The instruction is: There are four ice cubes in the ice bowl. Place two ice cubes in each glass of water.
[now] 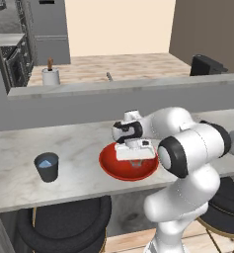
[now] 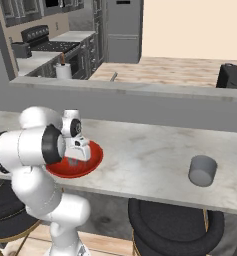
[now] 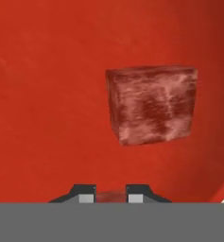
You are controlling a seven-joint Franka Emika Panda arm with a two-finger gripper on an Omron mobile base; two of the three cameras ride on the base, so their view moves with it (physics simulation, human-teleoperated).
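Note:
The red ice bowl (image 1: 111, 165) (image 2: 92, 159) (image 3: 47, 94) sits on the marble counter near its front edge. My gripper (image 1: 136, 162) (image 2: 74, 161) (image 3: 111, 196) reaches down inside it. In the hand view the two fingertips stand close together with a small translucent ice cube (image 3: 111, 195) pinched between them. Another ice cube (image 3: 152, 105) lies on the bowl floor just beyond, tinted red by the bowl. The dark slate glass (image 1: 47, 167) with bluish water stands left of the bowl. The lighter grey glass (image 2: 203, 170) stands far to the right.
A raised grey ledge (image 1: 123, 86) runs behind the counter, with a white cylinder with a brown top (image 1: 51, 75) (image 2: 64, 70) beyond it. Black stools (image 1: 64, 222) (image 2: 175, 222) sit below the counter's front edge. A black object (image 1: 207, 64) stands at the far right.

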